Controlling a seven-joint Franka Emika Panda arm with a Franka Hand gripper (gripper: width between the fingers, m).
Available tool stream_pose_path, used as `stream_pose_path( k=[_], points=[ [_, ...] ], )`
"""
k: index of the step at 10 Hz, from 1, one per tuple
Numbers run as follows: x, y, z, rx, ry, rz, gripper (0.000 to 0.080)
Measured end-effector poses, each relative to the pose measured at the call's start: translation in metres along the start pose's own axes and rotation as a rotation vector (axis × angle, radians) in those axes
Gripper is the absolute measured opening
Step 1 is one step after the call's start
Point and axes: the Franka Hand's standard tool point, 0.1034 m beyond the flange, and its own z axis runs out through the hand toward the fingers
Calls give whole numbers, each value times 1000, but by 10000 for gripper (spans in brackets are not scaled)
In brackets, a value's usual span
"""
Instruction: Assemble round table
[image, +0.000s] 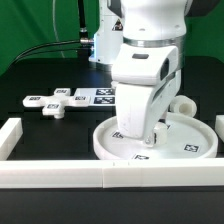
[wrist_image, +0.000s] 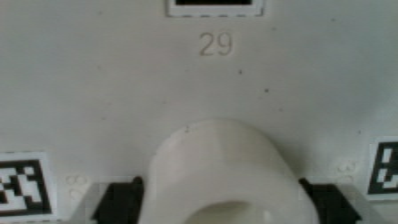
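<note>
Round table's rimmed disc (image: 105, 138) lies just behind the front wall bar (image: 60, 180), with the gripper (wrist_image: 222, 203) lowered over its centre hub (wrist_image: 222, 160). Dark fingers (wrist_image: 121, 200) flank the hub and clamp it. A thick cylinder (image: 184, 105) lies just beyond the disc.

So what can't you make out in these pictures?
Exterior view: the arm hides the middle of the disc and part of the cylinder.
Wrist view: the edge cuts off the fingers and the hub.
</note>
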Motion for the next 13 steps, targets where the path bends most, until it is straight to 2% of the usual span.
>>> stream_pose_path(
  k=[2, 5, 6, 7, 8, 10, 13],
  points=[
    [7, -4, 1, -3, -6, 24, 409],
    [7, -4, 1, -3, -7, 26, 419],
    [7, -4, 1, -3, -7, 26, 577],
    [7, -4, 1, -2, -7, 27, 635],
    [5, -4, -1, -4, -6, 34, 645],
    [-5, -10, -27, -26, -7, 105, 645],
    [-6, -28, -62, -55, 1, 264, 649]
  ],
)
